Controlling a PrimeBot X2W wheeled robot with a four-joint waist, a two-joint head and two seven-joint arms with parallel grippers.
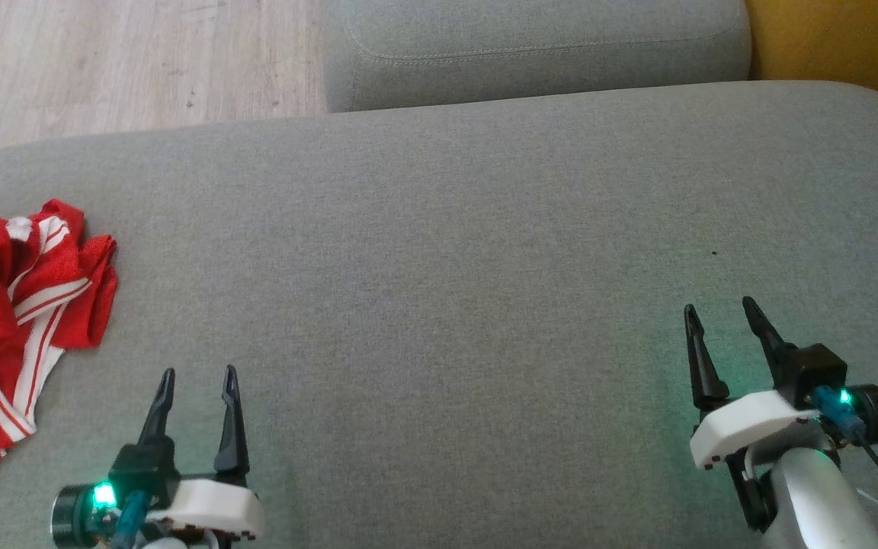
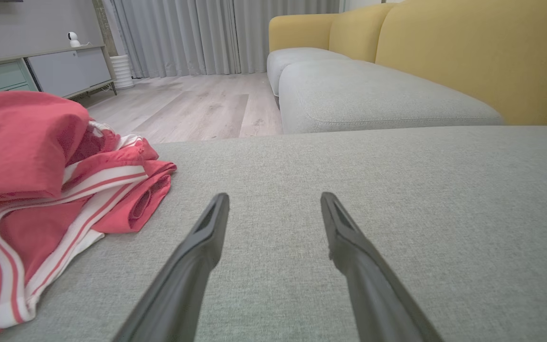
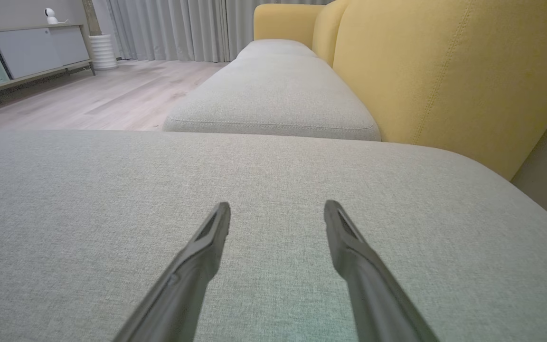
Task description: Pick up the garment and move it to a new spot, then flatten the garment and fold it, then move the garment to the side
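A broad grey sofa cushion spreads under both arms. Beyond its far edge lies a second grey cushion, with pale wooden floor to the left of it. In the right wrist view a yellow backrest rises along the right side of the cushions. The left wrist view takes in grey curtains at the back of the room and a low cabinet with grey and green fronts.

The garment, red with white stripes, lies crumpled in a heap at the left edge of the near cushion. It is to the left of the left gripper, near it but not touching.

The left gripper is at the lower left over bare cushion, its two dark fingers spread apart with nothing between them. The right gripper is well apart at the lower right, likewise spread and holding nothing.

A small white camera sits on the cabinet top.
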